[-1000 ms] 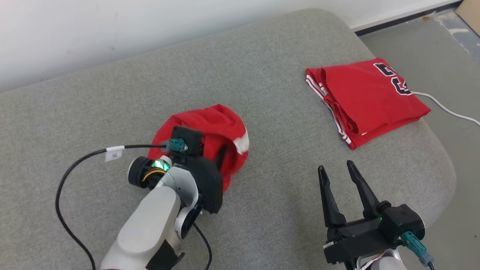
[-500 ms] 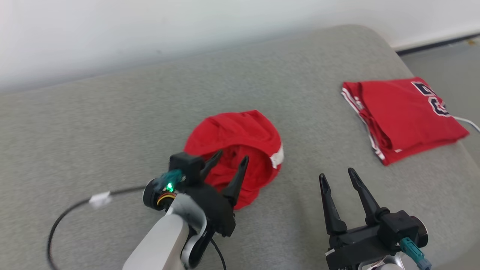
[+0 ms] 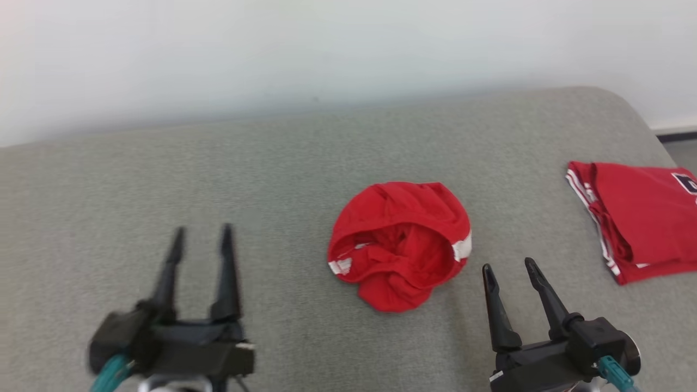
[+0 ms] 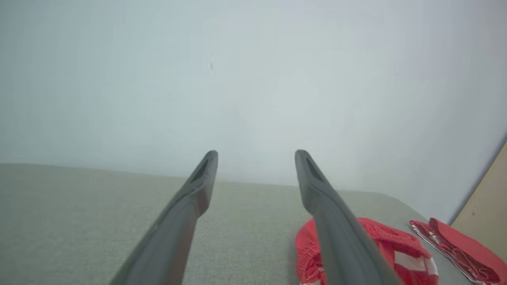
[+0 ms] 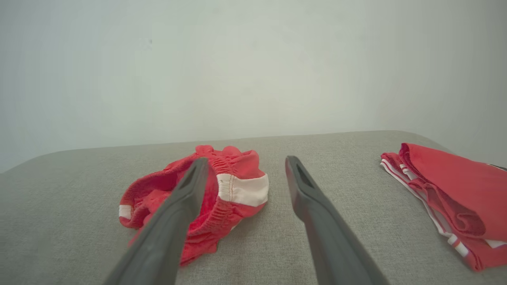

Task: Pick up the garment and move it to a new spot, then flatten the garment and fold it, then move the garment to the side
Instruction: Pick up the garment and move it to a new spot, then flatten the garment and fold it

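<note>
The garment (image 3: 400, 245) is a red piece with white bands, lying crumpled in a rounded heap on the grey cushioned surface (image 3: 272, 163). It also lies low right in the left wrist view (image 4: 400, 249) and left of centre in the right wrist view (image 5: 222, 190). My left gripper (image 3: 201, 239) stands open at the lower left, well left of the heap, nothing between its fingers (image 4: 186, 213). My right gripper (image 3: 506, 269) is open at the lower right, just right of the heap and apart from it, its fingers (image 5: 313, 213) empty.
A second red garment (image 3: 637, 218), folded flat with white striped edges, lies at the surface's right end, also in the right wrist view (image 5: 451, 190). A pale wall (image 3: 326, 54) runs behind the surface. A strip of floor and dark skirting (image 3: 678, 139) shows far right.
My left gripper opened, let go of the crumpled garment and drew back to the lower left. The garment now lies free. The head camera turned, shifting the whole scene rightward.
</note>
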Motion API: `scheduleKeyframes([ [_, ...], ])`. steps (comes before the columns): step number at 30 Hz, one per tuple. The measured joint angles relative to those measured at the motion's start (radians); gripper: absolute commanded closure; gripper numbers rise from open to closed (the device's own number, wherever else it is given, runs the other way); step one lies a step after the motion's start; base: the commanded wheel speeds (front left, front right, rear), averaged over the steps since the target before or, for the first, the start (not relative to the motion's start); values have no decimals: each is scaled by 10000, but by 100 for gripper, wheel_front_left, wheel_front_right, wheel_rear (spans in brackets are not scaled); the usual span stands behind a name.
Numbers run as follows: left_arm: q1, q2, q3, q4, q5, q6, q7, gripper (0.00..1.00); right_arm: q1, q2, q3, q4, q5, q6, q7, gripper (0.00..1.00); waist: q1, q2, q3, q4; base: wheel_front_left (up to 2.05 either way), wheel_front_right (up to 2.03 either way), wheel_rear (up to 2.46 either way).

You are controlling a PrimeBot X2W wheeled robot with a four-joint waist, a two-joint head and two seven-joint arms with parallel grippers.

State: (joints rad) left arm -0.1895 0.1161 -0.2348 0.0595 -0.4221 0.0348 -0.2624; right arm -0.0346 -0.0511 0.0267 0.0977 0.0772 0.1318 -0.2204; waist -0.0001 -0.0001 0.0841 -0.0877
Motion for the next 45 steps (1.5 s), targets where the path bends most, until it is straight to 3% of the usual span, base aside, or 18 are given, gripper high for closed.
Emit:
scheduleKeyframes([
  [7,1684,-456,1820,-1492,1411,-405,-2,0,8,-4,-261,151,15,0,-105,0,0,0,-215,457,0,0,0],
  [16,2905,-623,2943,-955,2397,-788,-2,0,189,0,-863,533,-217,0,-351,0,0,0,-434,456,0,0,0],
  [25,3517,-646,2974,-25,2614,-1126,-2,0,452,-2,-1308,859,-355,0,-368,0,0,0,-596,274,0,0,0],
  [33,3510,-650,2773,-42,2468,-1402,-2,0,581,-4,-1480,750,-364,0,-401,0,1,1,-605,239,0,0,0],
  [45,3454,-650,2796,19,2435,-1392,-2,0,543,-2,-1275,727,-301,0,-410,0,1,0,-517,273,0,0,0],
])
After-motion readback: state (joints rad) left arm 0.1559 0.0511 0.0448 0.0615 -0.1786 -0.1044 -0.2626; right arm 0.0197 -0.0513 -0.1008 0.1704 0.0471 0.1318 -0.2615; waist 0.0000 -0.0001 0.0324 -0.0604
